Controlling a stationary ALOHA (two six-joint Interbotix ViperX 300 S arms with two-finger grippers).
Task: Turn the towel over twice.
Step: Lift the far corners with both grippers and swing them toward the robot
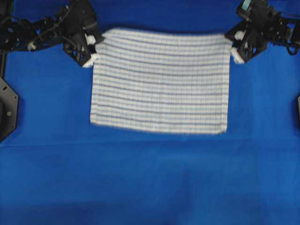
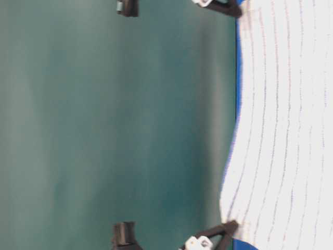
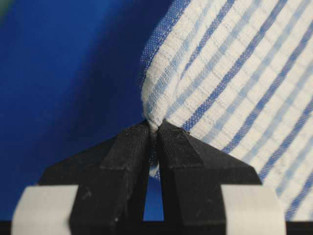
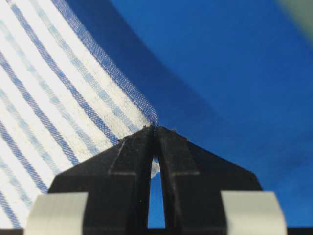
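The towel (image 1: 159,79), white with thin dark-blue and light-blue stripes, lies spread flat on the blue cloth, its stripes running across the overhead view. My left gripper (image 1: 93,47) is shut on the towel's far left corner, and in the left wrist view the gripper (image 3: 153,128) pinches bunched towel (image 3: 230,73) between its black tips. At the far right corner, my right gripper (image 1: 234,48) is shut on the towel. The right wrist view shows that gripper (image 4: 156,128) nipping the hem corner of the towel (image 4: 54,98). At table level the towel's (image 2: 283,130) far edge rises slightly at the held corners.
A plain blue cloth (image 1: 150,183) covers the whole table around and in front of the towel. A black fixture (image 1: 7,108) stands at the left edge and another (image 1: 297,110) at the right edge. A green backdrop (image 2: 104,130) rises behind the arms.
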